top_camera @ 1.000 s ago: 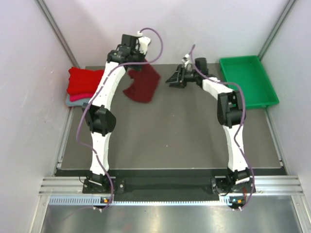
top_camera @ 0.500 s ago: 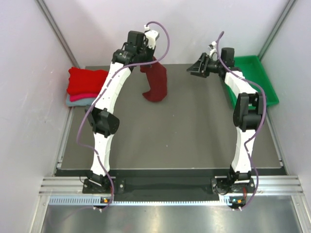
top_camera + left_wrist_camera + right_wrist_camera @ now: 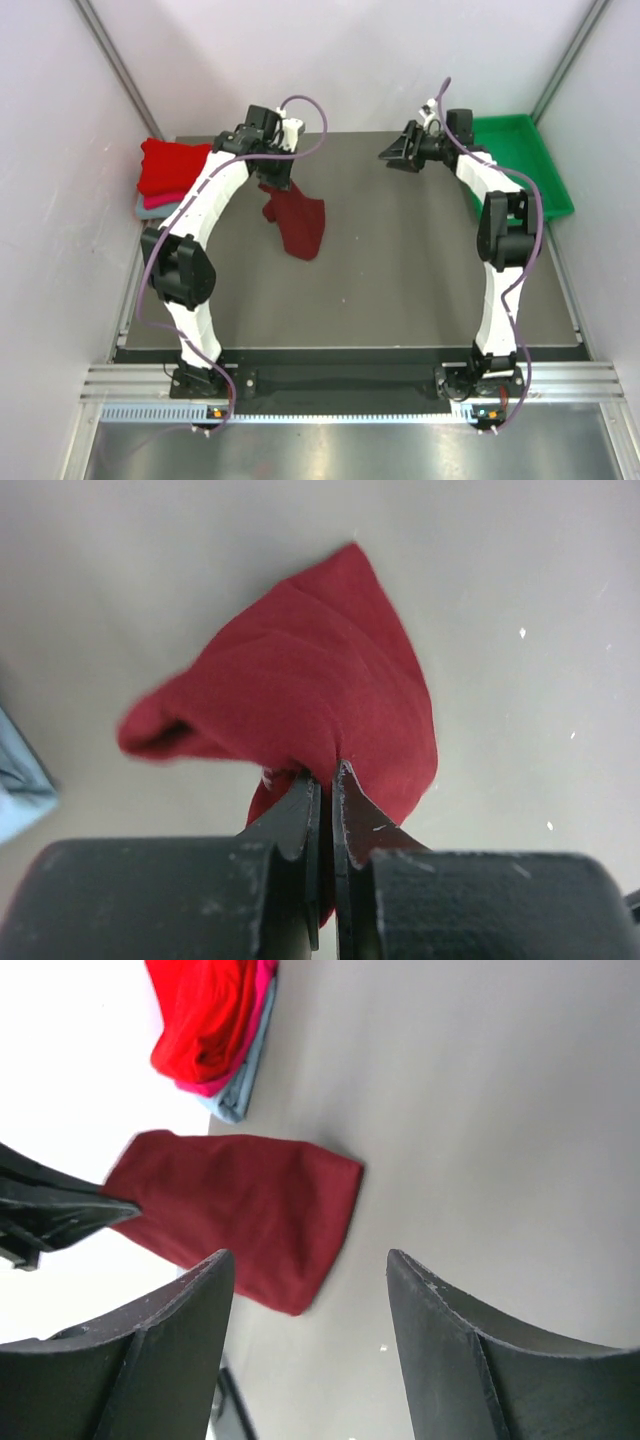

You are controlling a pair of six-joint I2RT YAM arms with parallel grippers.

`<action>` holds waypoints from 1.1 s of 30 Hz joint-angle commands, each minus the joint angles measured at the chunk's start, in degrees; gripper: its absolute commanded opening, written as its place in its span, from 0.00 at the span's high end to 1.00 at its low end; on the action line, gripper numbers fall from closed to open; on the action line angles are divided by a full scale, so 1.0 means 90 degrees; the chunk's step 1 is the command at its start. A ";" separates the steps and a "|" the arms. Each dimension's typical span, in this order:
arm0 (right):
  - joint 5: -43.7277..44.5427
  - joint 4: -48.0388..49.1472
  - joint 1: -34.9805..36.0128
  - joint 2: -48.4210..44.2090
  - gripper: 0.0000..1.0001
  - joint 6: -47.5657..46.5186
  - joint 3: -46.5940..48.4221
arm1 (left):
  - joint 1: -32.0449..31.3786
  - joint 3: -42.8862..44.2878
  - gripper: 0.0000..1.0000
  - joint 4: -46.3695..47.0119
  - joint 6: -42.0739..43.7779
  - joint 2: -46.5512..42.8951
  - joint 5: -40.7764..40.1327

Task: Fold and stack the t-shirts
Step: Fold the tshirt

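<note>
Because the maroon t-shirt [image 3: 297,218] is soft, light cloth, it hangs limp and bunched over the far left part of the table [image 3: 400,280] from the left gripper [image 3: 322,780], whose fingers are pinched tight on it. I think a second hold at a free corner would spread it. The right gripper [image 3: 305,1260] stands wide and empty. Which part is pinched is hidden, but the shirt's low end touches the table.
</note>
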 commanded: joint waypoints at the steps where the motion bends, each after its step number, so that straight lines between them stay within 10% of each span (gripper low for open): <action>1: -0.0035 0.0201 0.0330 -0.0081 0.37 0.0182 0.0025 | 0.0085 -0.0120 1.00 -0.0104 -0.0226 -0.0331 0.0005; 12: -0.0103 0.0493 0.0741 0.0232 0.37 0.0368 0.0426 | 0.0241 -0.0581 1.00 -0.0243 -0.0363 0.0458 0.0609; 22: 0.0257 0.0075 0.0156 -0.0432 0.37 -0.0392 0.0660 | 0.0056 0.4185 1.00 0.0147 -0.0372 0.3341 0.1497; 33: 0.0628 -0.0541 -0.0450 -0.1038 0.37 -0.1048 0.0143 | -0.0754 0.3815 1.00 0.3688 -0.0772 0.2092 0.2465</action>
